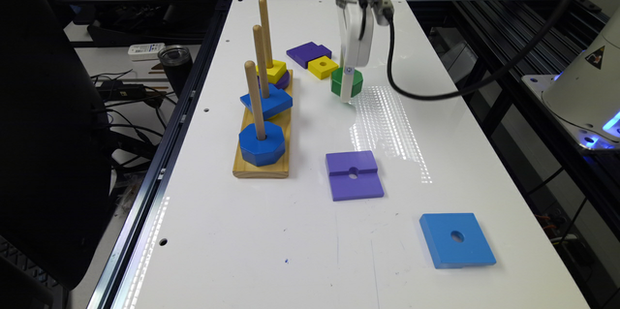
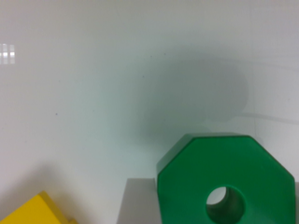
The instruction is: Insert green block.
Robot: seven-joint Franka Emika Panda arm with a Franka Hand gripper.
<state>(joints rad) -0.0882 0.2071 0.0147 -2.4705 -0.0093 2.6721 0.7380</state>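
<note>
One white table (image 1: pixel 300 251), frame-wide. One wooden peg base (image 1: pixel 264 166), left of centre, three upright pegs. One gripper (image 1: pixel 347 87), upper centre, jaws closed around green block (image 1: pixel 354 81). Advice: lift straight, align centre hole above peg, lower gently.

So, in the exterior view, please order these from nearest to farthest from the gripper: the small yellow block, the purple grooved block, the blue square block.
From the gripper, at the green block:
1. Small yellow block, just beside it, toward the view's left.
2. Purple grooved block, mid-table, nearer the camera.
3. Blue square block, toward the view's lower right.
</note>
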